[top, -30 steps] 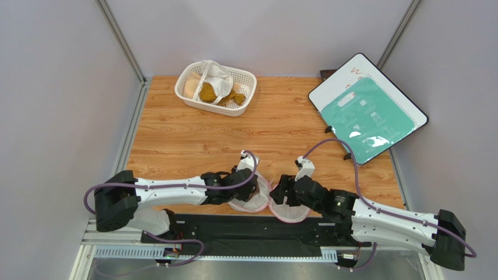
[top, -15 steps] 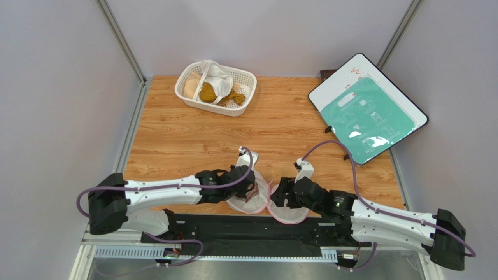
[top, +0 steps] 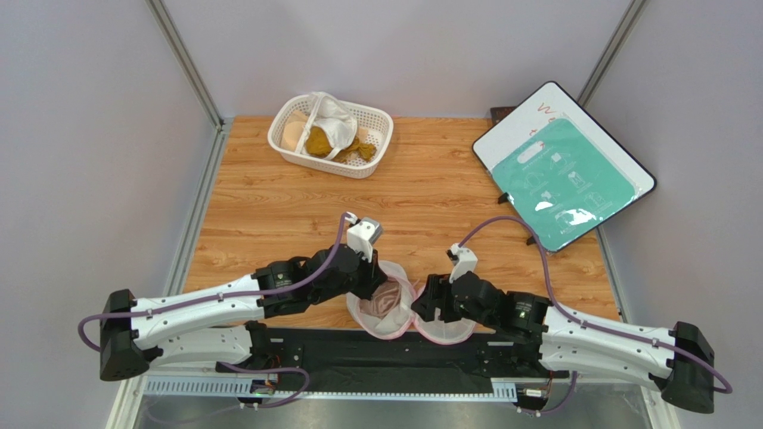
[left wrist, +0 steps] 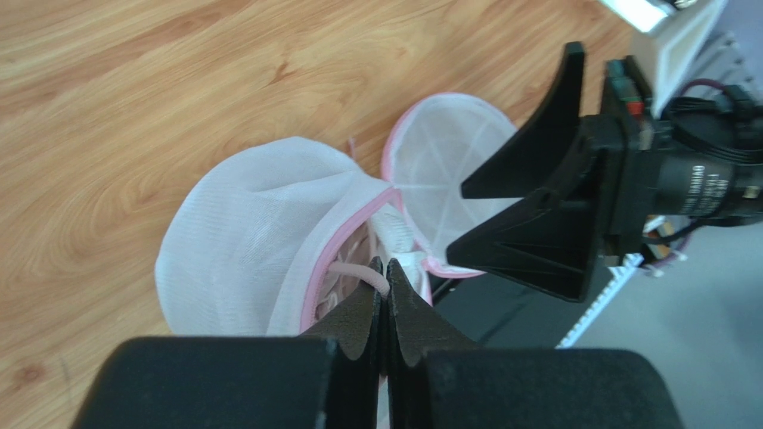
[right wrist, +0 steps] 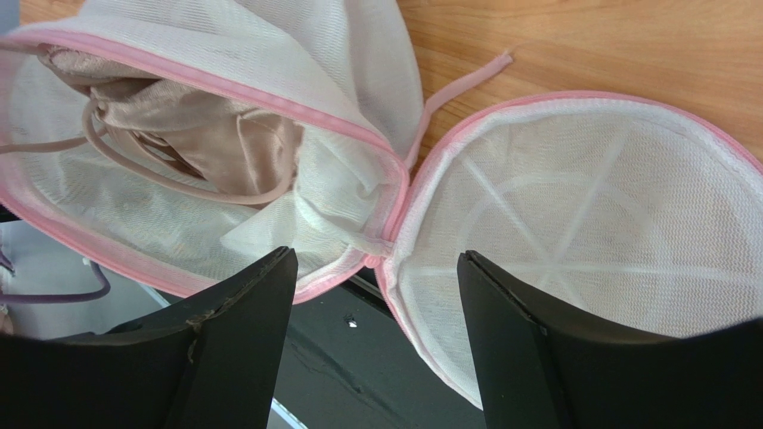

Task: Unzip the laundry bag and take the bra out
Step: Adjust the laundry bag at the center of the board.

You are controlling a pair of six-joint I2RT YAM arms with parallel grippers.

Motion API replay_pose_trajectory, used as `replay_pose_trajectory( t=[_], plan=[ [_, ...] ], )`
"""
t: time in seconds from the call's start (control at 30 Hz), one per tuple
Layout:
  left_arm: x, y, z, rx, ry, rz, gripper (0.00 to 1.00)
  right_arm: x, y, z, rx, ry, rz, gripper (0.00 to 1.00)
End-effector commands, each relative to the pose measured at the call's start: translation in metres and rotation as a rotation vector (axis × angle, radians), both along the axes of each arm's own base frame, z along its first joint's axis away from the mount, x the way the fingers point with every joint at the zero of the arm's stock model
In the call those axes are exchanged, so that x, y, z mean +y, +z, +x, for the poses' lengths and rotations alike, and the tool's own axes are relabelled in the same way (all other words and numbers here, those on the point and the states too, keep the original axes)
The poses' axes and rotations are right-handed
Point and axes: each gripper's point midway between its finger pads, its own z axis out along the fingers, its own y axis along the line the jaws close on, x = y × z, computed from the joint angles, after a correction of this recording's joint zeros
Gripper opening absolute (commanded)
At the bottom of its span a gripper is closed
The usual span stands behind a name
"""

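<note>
Left wrist view: my left pincer (left wrist: 385, 268) is clenched on a thin mauve strap of the bra (right wrist: 215, 134), its jaws pressed flat together with the strap caught at their tips, right at the mouth of the laundry bag (left wrist: 260, 232). The bag is unzipped and spread like a clamshell, both halves joined at a short hinge of pink trim. The half under my left pincer is slumped and creased, soft white mesh with a pink zipper edge curling round its opening. The other half lies open and round beside it, hollow side up, with white ribs running out from its centre like spokes. The bra sits inside the creased half, a small bundle of smooth dusty mauve-pink fabric with thin straps looping across it, and only the strap reaches the bag's rim. My right pincer (right wrist: 376, 257) is released, jaws spread wide, hanging just above the hinge between the two halves and gripping nothing. In the top view the bag rests on the near edge of the wooden table (top: 430, 188), its lower rims hanging slightly past that edge over the black rail.
</note>
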Motion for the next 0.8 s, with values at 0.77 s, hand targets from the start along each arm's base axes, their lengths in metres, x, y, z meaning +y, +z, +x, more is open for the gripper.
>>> replay_pose_trajectory(
  t=[0.77],
  plan=[
    [-0.023,0.122,-0.024,-0.043,-0.204,-0.361,0.00,0.030,0.118,-0.011,-0.235,0.183,0.190,0.73]
  ],
)
